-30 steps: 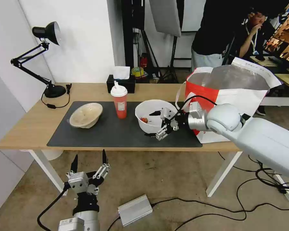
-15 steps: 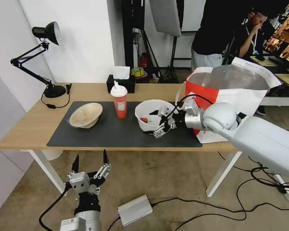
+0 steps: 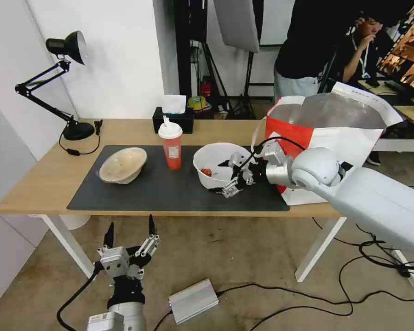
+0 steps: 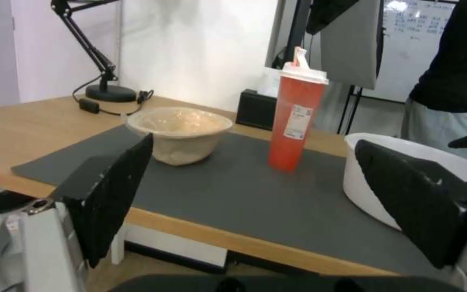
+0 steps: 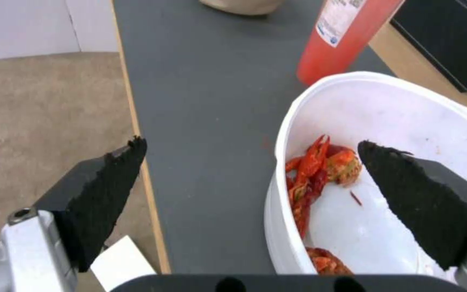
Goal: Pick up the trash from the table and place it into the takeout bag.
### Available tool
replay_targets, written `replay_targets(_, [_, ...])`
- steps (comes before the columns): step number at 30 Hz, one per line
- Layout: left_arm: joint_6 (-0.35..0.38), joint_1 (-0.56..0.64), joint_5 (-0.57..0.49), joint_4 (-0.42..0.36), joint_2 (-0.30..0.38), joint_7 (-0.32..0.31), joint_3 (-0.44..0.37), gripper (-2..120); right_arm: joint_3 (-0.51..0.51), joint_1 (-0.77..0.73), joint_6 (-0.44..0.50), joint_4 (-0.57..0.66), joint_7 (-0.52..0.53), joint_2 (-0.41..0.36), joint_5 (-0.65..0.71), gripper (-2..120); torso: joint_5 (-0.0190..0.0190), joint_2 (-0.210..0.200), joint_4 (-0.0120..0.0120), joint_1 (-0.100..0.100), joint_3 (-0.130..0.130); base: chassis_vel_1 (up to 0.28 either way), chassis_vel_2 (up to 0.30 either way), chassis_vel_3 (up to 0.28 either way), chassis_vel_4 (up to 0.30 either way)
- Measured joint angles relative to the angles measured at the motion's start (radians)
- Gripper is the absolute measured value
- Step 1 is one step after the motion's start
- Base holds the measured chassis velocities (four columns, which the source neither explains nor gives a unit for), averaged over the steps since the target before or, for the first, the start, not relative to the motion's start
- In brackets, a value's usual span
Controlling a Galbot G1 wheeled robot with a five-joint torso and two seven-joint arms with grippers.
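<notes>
This looks like a robotics lab or filming studio, not a home. A plain light-wood table (image 3: 41, 184) stands on a bare concrete floor strewn with loose cables (image 3: 308, 299) and a metal power box (image 3: 193, 301). Far behind it stand light stands with a softbox panel (image 3: 237, 23) (photo-studio gear), a whiteboard (image 4: 417, 36), and a monitor (image 3: 407, 50) at far right.

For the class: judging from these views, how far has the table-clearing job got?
Nothing is bagged: the pulp bowl, red cup and white bowl all sit on the mat. The right claw is open astride the white bowl's rim; the left claw is parked in front of the table. The takeout bag waits open.
</notes>
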Motion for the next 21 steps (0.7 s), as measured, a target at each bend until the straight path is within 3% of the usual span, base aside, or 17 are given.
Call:
replay_targets(14, [-0.003, 0.004, 0.004, -0.001, -0.002, 0.0, 0.003, 100, 0.0, 0.0, -0.012, -0.016, -0.009, 0.005, 0.0, 99, 0.0, 0.0, 0.0, 0.0, 0.0, 0.0, 0.0, 0.0, 0.0])
replay_targets(21, [-0.004, 0.006, 0.008, -0.001, -0.004, 0.0, 0.008, 100, -0.001, -0.005, -0.016, -0.041, -0.039, 0.011, -0.021, 76, 0.0, 0.0, 0.0, 0.0, 0.0, 0.0, 0.0, 0.0, 0.0])
